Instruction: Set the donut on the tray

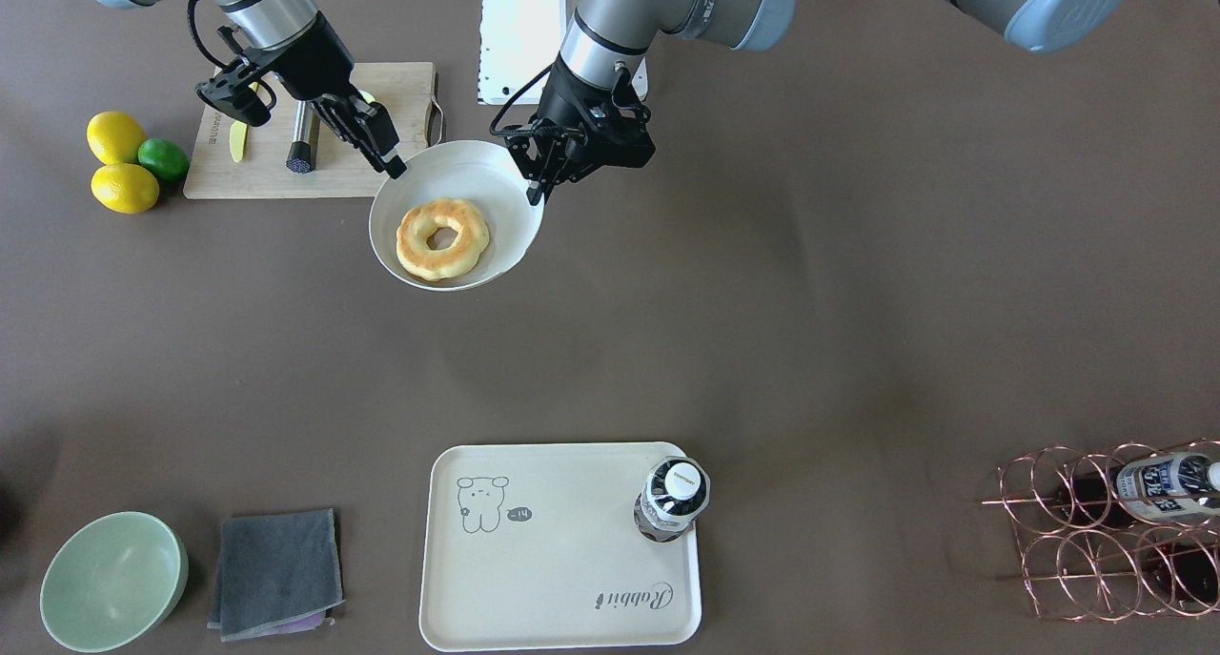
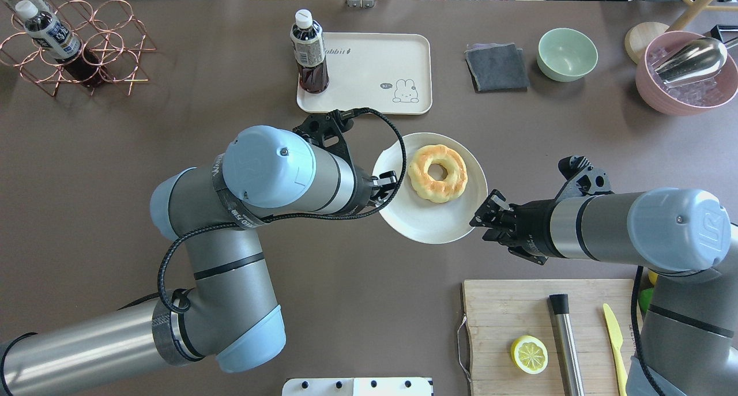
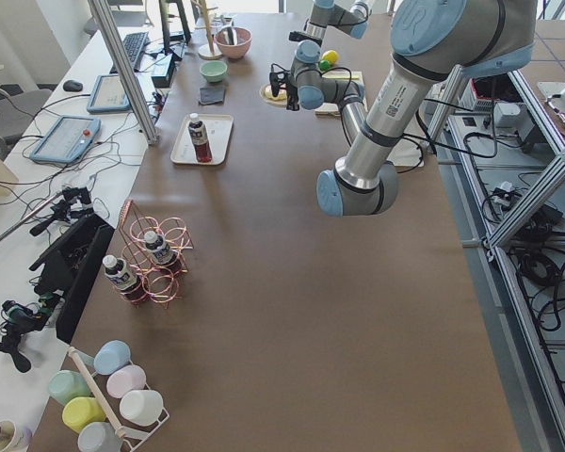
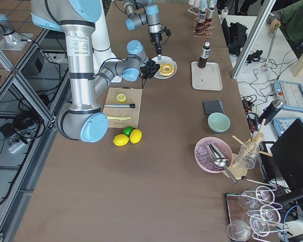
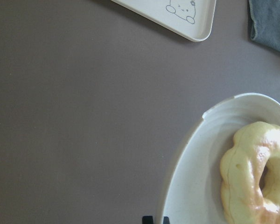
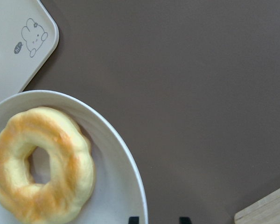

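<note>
Front view: the donut lies on a white plate held up above the far part of the table, not on the tray. The tray sits at the near edge with a bottle standing at its right end. The left gripper is at the plate's right rim. The right gripper is at its far-left rim, in front of a cutting board.

Overhead view: the donut sits in the far half of the plate. The tray is beyond the plate and apart from it, and the bottle is on its left end. The left gripper meets the plate's left rim, mostly hidden by its own arm. The right gripper is at the right rim with its fingers spread.

Left wrist view: two dark fingertips stand close together with the plate's rim between them, so this gripper is clenched on the plate. The donut is at the right.

Right wrist view: the fingertips stand wider apart, with the plate's rim just beside the left one, so this gripper is released, astride the rim. The donut is at the left, and a corner of the tray shows far left.

Side views: both grippers are too small to judge.
</note>
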